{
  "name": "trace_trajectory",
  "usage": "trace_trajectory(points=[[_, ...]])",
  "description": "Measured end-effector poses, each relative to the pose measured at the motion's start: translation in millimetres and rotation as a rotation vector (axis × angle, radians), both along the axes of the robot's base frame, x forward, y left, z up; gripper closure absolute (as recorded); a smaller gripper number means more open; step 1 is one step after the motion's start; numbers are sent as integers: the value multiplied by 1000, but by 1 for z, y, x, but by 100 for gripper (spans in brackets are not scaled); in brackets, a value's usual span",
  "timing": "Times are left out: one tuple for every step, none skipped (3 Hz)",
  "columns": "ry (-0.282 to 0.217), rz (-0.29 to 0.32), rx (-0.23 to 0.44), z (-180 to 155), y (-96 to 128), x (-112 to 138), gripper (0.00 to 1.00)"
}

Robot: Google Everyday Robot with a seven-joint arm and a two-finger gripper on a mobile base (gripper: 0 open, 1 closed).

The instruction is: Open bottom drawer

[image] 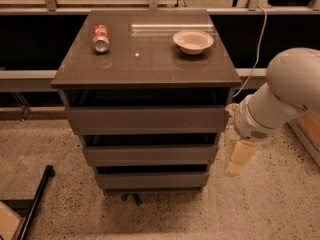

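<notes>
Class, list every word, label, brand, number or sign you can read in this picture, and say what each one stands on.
No text can be read anywhere.
On the can: red and white print, too blurred to read.
On the bowl, the cabinet and its bottom drawer: no text shows.
On the end effector, low to the right of the cabinet beside the lower drawers: no marking shows.
</notes>
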State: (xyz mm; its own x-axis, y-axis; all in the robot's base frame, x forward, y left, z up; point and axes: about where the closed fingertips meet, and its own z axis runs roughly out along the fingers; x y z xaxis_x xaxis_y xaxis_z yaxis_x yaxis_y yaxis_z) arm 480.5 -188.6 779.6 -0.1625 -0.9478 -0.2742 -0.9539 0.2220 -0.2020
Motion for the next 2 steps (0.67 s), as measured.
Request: trace_trajectory(points=[[-9, 19, 6, -31, 4, 3, 0], [-3, 35, 7, -69, 10, 9, 0]])
